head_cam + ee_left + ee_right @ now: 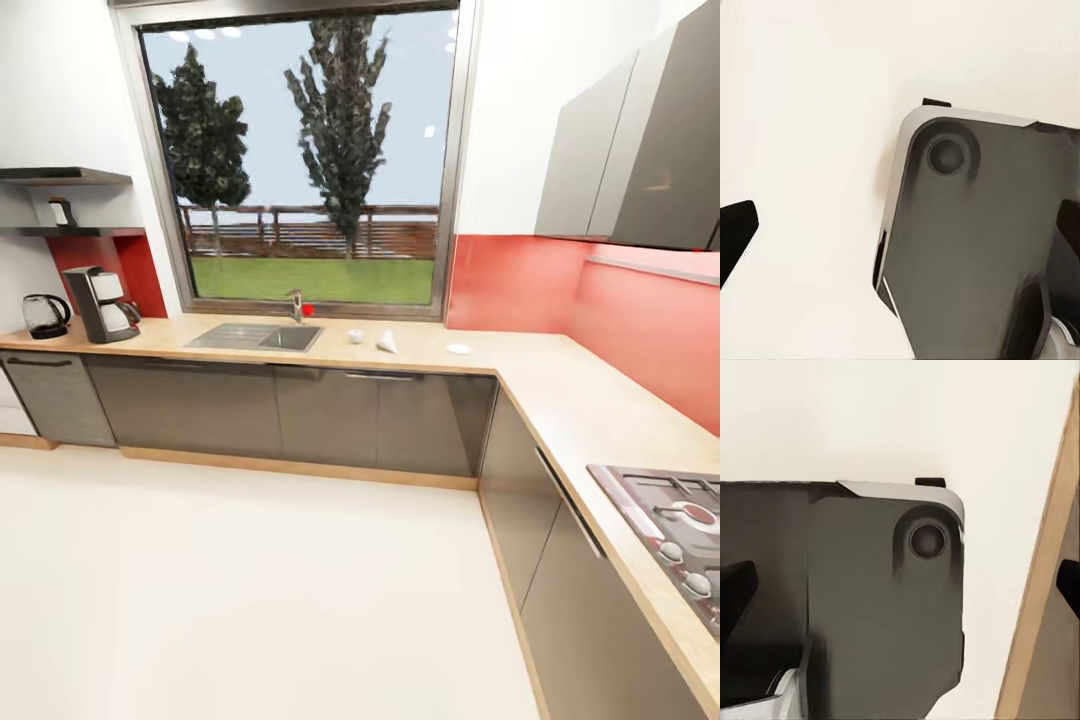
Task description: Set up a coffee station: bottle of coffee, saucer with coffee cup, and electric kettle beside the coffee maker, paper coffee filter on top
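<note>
From the head camera, the kitchen countertop (pixel 440 352) runs under the window. At its far left the electric kettle (pixel 45 315) stands just beside the coffee maker (pixel 101 304); the bottle of coffee (pixel 61 211) sits above on the kitchen shelf (pixel 70 232). Right of the sink (pixel 258 337) lie the coffee cup (pixel 356 336), a paper coffee filter (pixel 387 342) and the saucer (pixel 459 349). Each wrist camera looks down at the robot's grey base (pixel 975 247) over pale floor (pixel 870 420), with dark fingertips (pixel 736 232) spread wide apart, holding nothing.

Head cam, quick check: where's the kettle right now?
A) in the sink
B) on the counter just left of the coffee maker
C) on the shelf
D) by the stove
B: the kettle stands on the counter at its far left end, right beside the coffee maker, well away from the sink and stove.
</note>
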Robot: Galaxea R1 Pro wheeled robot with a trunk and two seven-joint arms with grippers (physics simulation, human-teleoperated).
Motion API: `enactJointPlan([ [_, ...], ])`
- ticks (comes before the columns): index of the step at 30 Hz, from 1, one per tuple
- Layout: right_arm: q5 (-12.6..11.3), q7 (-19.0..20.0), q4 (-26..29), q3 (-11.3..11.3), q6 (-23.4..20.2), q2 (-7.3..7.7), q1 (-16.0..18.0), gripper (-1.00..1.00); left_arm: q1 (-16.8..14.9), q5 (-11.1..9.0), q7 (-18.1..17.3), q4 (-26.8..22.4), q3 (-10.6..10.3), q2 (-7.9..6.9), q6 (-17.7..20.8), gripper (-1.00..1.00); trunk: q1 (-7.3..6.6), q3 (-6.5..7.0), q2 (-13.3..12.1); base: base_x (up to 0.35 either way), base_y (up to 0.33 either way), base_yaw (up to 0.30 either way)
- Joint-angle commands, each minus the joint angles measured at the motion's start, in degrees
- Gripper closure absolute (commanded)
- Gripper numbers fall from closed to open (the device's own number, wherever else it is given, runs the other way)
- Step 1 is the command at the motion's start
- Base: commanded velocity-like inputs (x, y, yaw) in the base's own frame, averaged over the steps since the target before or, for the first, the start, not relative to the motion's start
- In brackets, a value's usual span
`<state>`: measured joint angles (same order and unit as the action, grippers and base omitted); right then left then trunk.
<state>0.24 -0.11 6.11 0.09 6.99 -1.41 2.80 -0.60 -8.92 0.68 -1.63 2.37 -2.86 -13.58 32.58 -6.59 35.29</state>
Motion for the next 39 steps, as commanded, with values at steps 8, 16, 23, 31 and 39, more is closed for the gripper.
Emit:
enactJointPlan([
  [8, -0.04, -0.15, 12.48, -0.26, 3.01, 1.25, 0.04, -1.0, -9.78, -0.21, 0.17, 0.0, 0.23, -3.66, -0.13, -1.0, -1.75, 1.34, -3.14, 0.0, 0.0, 0.0],
  [16, -0.23, -0.14, 17.08, -0.43, 14.87, 1.32, 0.08, -1.0, -15.87, -0.15, 0.22, -4.62, 0.26, -3.8, -0.27, -1.0, -3.5, 2.78, -6.35, 0.0, 0.0, 0.0],
  [23, 0.03, 0.25, 16.89, -0.33, 21.18, 1.82, 0.07, -1.0, -15.94, -0.31, 0.18, -9.67, 0.61, -3.99, -0.5, -1.0, -5.04, 4.03, -9.16, 0.0, 0.0, 0.0],
  [31, 0.24, 0.37, 15.92, -0.02, 21.4, 2.03, 0.04, -1.0, -15.36, 0.18, 0.11, -9.7, 0.15, -4.0, -0.84, -1.0, -6.36, 5.11, -11.57, 0.0, 0.0, 0.0],
  [39, 0.12, 0.0, 14.19, -0.07, 21.4, 2.03, 0.07, -1.0, -15.37, 0.32, -0.05, -9.71, -0.02, -4.38, -1.05, -1.0, -6.36, 5.11, -11.57, 0.034, 0.0, 0.0],
])
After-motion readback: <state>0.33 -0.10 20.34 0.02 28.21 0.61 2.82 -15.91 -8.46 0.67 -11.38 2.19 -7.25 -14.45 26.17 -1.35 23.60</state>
